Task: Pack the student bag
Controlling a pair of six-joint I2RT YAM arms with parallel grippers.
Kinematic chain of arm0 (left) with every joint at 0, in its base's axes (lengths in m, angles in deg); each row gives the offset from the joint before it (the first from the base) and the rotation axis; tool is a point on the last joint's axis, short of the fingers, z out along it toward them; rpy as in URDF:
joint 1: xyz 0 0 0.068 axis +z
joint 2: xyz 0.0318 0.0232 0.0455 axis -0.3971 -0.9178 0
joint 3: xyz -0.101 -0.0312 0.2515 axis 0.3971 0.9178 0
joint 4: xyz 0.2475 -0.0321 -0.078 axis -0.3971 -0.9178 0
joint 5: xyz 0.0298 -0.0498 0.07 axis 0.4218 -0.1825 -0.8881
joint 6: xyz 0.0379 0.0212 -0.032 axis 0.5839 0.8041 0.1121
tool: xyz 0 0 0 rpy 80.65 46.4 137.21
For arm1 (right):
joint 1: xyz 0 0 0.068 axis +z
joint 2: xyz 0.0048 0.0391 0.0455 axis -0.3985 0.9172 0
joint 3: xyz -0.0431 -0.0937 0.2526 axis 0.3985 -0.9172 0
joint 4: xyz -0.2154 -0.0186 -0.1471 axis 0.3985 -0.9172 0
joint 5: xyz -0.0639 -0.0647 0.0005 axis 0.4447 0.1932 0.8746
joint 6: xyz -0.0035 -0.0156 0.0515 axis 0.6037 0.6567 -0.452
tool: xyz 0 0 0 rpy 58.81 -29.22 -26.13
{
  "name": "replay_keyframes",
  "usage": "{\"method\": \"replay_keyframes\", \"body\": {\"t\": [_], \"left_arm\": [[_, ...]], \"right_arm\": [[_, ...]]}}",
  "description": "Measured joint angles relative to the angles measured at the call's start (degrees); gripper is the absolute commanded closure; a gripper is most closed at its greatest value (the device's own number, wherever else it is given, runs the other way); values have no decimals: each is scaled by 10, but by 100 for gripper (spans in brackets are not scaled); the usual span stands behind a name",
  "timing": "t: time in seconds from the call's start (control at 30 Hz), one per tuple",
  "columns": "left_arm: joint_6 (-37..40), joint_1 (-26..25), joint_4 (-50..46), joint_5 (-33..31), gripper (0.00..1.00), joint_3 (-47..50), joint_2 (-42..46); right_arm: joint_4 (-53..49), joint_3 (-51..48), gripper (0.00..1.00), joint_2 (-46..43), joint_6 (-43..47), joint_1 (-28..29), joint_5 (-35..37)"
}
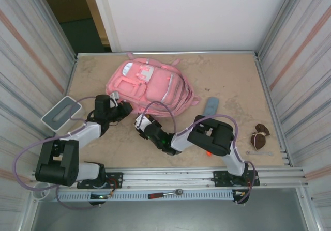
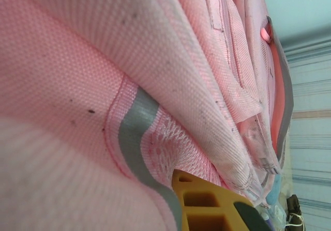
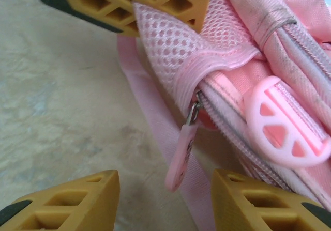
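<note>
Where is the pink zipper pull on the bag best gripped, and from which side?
Probably the long tab of the zipper pull, below its metal slider: it hangs free of the student bag. Come in from the table side, where the right gripper faces it, tab between its open fingers.

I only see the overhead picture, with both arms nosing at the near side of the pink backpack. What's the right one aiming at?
Observer: Its wrist camera shows a pink zip pull dangling inside the open right tool, not gripped.
Operator: Anything else near that pull?
Observer: A round pink plastic tab sits just beside the zip.
Operator: And the left arm?
Observer: The left tool is shut on a mesh panel of the student bag, right above that zip pull.
</note>
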Motion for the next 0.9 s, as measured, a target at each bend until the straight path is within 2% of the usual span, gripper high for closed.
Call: {"method": "replay_keyframes", "body": {"t": [0.2,0.53,0.8,0.9], "left_arm": [[0,0,-5,-1,99,0,9],[0,0,0,-4,99,1,10],[0,-3,5,-5,98,4,10],[2,-4,4,-5,99,5,10]], "right_arm": [[11,24,62,20,-4,-10,13],[12,52,67,38,-7,-11,49],[16,52,100,38,-20,-15,71],[25,42,100,37,-19,-14,67]]}}
